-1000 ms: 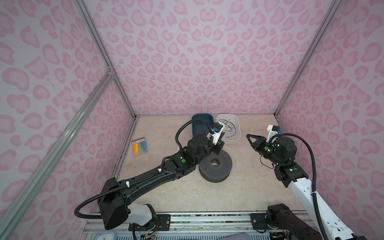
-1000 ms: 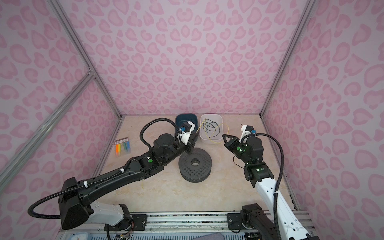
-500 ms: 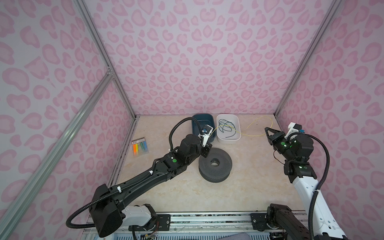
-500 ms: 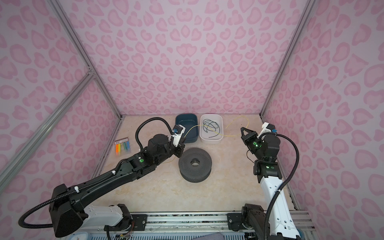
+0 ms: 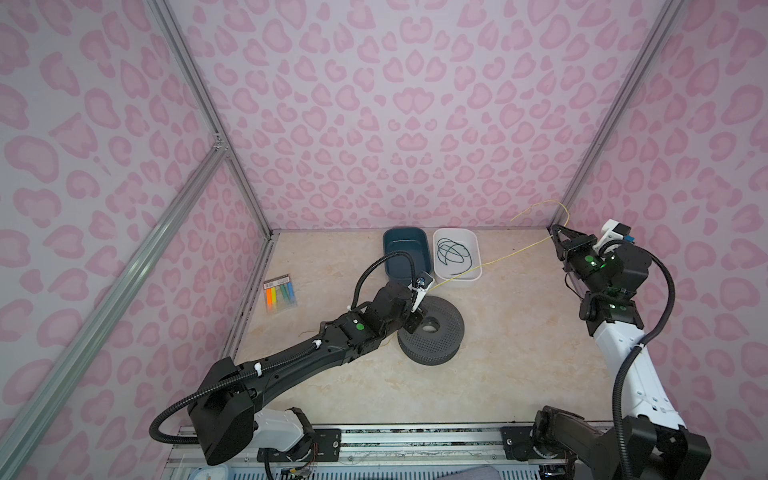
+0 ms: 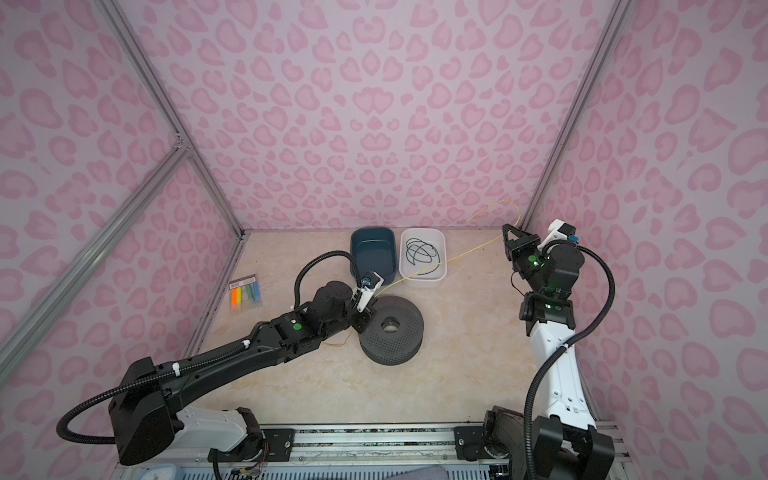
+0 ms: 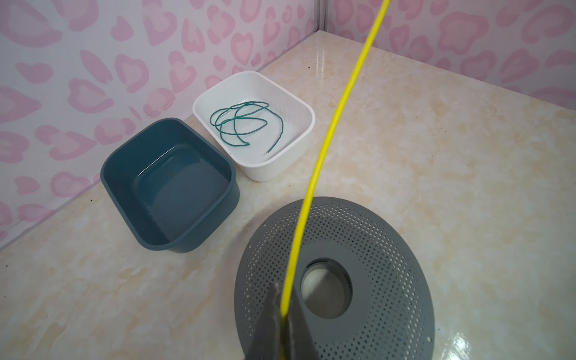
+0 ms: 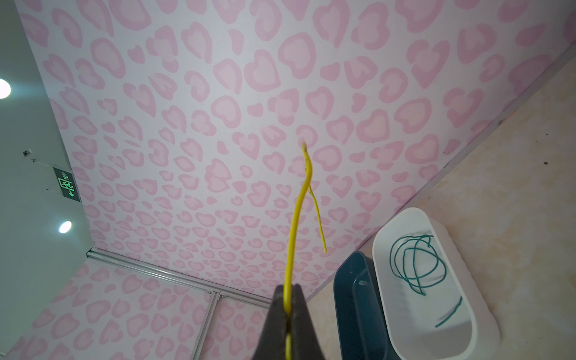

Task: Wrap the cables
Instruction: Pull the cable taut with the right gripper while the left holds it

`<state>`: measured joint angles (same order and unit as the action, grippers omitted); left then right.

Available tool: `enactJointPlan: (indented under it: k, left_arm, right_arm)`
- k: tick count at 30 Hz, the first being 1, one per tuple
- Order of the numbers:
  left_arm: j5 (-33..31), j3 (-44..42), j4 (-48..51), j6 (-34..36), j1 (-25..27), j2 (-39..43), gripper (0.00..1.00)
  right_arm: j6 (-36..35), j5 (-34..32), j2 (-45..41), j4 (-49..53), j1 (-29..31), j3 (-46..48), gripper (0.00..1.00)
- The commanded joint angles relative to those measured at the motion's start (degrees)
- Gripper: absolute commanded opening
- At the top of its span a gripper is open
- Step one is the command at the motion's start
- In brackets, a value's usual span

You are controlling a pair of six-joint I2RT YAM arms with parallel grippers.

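Yellow wire [image 5: 498, 259] is pinched at two points, with a taut span between them. The left gripper [image 7: 283, 299] is closed on it just over the rim of the grey perforated ring [image 5: 440, 332]. The right gripper [image 8: 288, 293], likewise clamped on it, sits raised near the back right corner. The wire's long axis runs diagonally from ring to corner, crossing the white bin's [image 5: 477, 249] near corner (the green cord [image 5: 451, 253] inside lies apart from it). Any winding probably falls to the left arm, which is nearer the ring. Past the right jaws a free end curls upward.
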<state>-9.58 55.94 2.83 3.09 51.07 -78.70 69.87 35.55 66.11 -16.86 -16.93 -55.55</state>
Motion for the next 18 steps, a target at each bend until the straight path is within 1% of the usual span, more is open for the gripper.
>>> enactJointPlan:
  k: [1, 5, 9, 14, 18]
  left_arm:
    - [-4.35, -1.01, 7.20, 0.51, 0.80, -1.18, 0.03]
    - [-4.91, -2.30, 7.65, 0.44, 2.74, -1.98, 0.03]
    - [-5.18, -4.42, 7.51, -0.47, 4.42, -2.10, 0.04]
    - [-4.93, -6.69, 7.35, -1.57, 5.57, -2.20, 0.03]
    - [-4.27, -6.79, 8.33, -2.55, 6.84, -2.78, 0.03]
  right_arm:
    - [0.79, -7.13, 1.49, -8.80, -0.56, -1.97, 0.00]
    - [-1.24, -8.45, 2.80, -7.63, -0.65, -4.43, 0.00]
    - [-1.09, -8.48, 4.53, -8.38, -0.63, -6.07, 0.00]
    - [-0.75, -8.50, 5.30, -9.10, -0.57, -6.92, 0.00]
    - [-0.86, -8.39, 4.75, -8.96, -0.60, -6.04, 0.00]
